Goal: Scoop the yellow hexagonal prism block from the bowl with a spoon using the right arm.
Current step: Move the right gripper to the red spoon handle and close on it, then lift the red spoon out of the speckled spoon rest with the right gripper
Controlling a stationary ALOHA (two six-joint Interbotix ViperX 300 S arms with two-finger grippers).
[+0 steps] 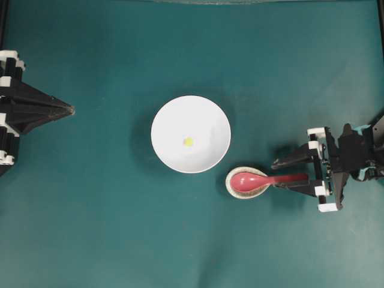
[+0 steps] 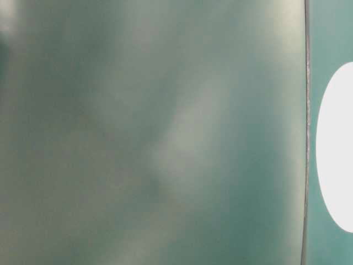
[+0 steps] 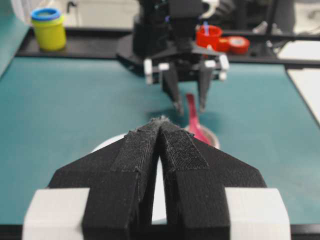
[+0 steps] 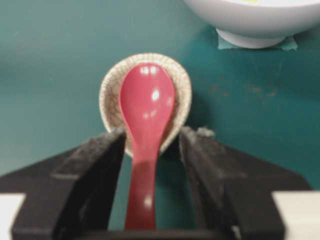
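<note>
My right hand [image 4: 151, 142] is spread wide, its 2 fingers either side of the glossy pinkish-red soup spoon's [image 4: 146, 107] handle, gripping nothing. The spoon's scoop rests in the small speckled cream dish [image 4: 109, 87].

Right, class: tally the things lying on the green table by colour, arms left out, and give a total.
White: 1, the bowl
Yellow: 1, the hexagonal block
Pinkish-red: 1, the soup spoon
Speckled cream: 1, the small dish
Total: 4
</note>
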